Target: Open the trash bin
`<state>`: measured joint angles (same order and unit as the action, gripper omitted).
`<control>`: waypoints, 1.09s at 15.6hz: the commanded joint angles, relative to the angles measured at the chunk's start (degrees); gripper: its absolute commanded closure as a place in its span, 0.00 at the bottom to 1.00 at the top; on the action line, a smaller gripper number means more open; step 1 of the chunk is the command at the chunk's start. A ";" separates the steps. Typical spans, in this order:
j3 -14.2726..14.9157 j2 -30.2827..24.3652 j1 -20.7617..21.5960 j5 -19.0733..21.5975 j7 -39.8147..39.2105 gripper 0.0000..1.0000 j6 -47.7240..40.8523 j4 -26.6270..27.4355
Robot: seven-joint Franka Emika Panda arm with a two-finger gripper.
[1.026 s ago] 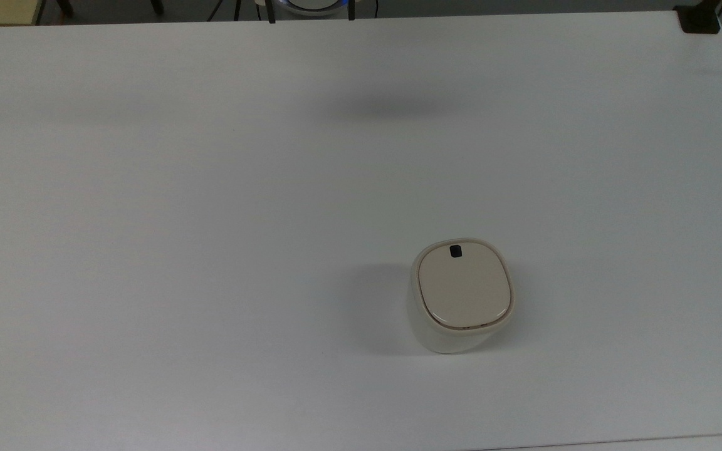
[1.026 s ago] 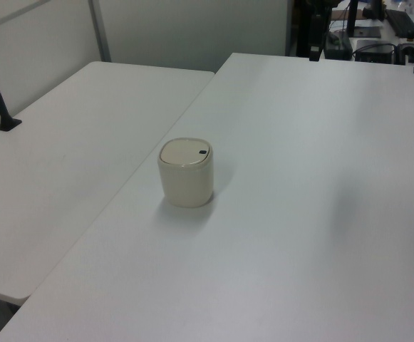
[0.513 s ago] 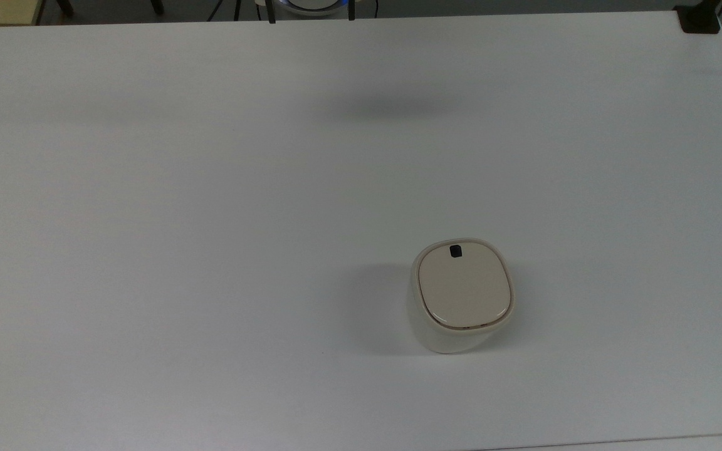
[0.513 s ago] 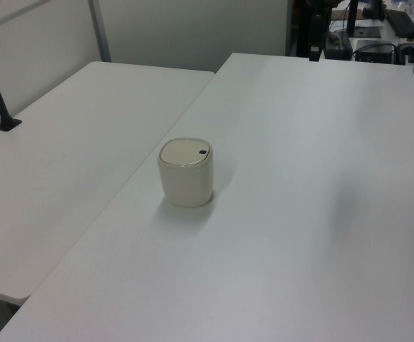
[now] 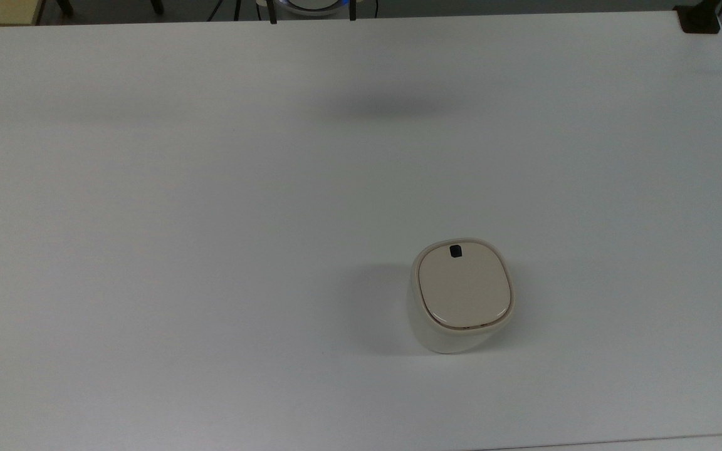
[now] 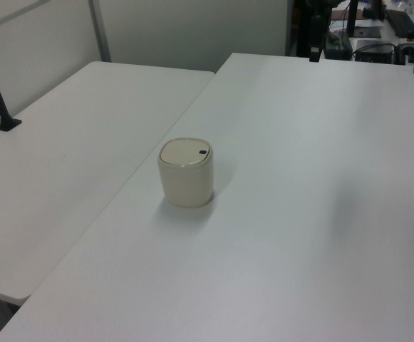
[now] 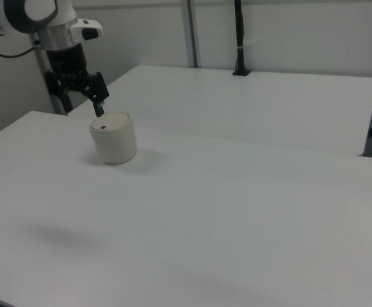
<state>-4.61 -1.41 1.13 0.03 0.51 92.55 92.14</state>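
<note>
Bin (image 5: 461, 294) is sitting lid-up on the table (image 5: 148, 250), toward the top view's lower right. In the right view I am seeing the gripper (image 7: 78, 94) hanging spread open, up and left of the bin and not touching it. I am judging the button (image 5: 455, 251) as my target.

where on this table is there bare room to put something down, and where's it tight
Almost everywhere. The table is bare from the top view's left edge across to the trash bin, bare above the bin up to the far edge, and bare to the bin's right. In the right view, the gripper appears just above the bin's back rim, so that is the tight spot.
</note>
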 commanded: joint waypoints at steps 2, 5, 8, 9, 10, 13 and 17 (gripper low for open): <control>0.57 -0.79 0.72 0.41 0.19 0.00 0.09 0.94; 0.66 -0.52 0.72 0.32 -1.38 0.00 0.00 0.94; 0.31 -0.09 0.80 0.23 -4.98 0.00 0.00 0.94; 0.13 0.44 0.89 0.06 -5.60 0.00 0.00 0.85; 0.13 0.88 0.98 -0.29 -6.74 0.00 0.17 0.76; 0.04 1.93 2.47 -0.39 -7.46 0.35 5.77 0.58; 0.13 7.29 4.84 -0.03 1.12 0.90 13.25 -1.70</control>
<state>-4.74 2.07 3.86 0.02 -4.92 101.20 92.33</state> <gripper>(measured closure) 0.533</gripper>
